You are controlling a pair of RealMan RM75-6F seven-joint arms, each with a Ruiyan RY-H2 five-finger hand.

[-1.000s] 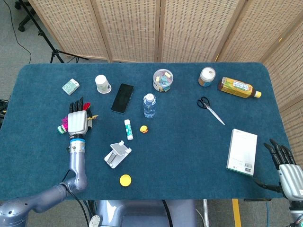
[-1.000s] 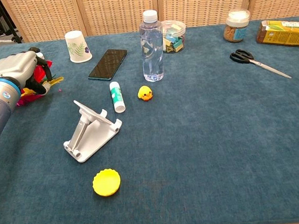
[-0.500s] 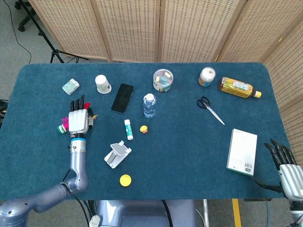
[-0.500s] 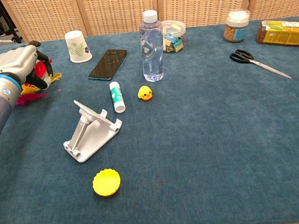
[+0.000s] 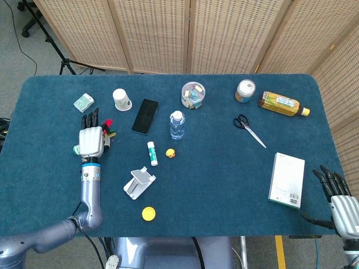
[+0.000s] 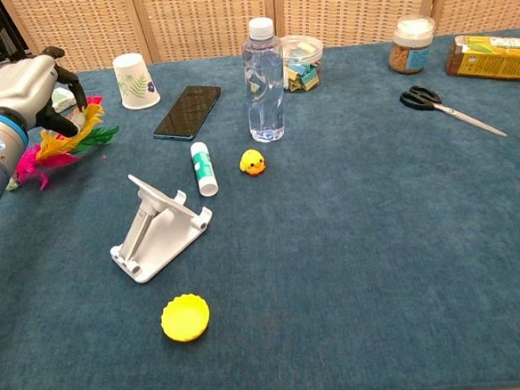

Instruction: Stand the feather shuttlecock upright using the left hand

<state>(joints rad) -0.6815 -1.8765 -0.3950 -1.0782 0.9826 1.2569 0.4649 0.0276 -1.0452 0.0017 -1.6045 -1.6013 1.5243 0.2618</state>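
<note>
The feather shuttlecock (image 6: 64,144) has pink, yellow, green and red feathers. It lies tilted under my left hand (image 6: 19,90), which grips it near the table's left side. In the head view the left hand (image 5: 91,138) covers most of the shuttlecock (image 5: 110,133); only some feathers show at its right and a green bit at its left. My right hand (image 5: 340,204) is open, fingers spread, off the table's front right corner.
A paper cup (image 6: 134,80) and a small box (image 5: 83,102) stand beyond the left hand. To its right are a phone (image 6: 188,111), glue stick (image 6: 203,168), white phone stand (image 6: 158,226), water bottle (image 6: 263,79), toy duck (image 6: 253,162) and yellow cap (image 6: 186,317).
My left hand has moved away from me and risen, taking the shuttlecock along; its feathers now stick out more to the right. The right hand has stayed put.
</note>
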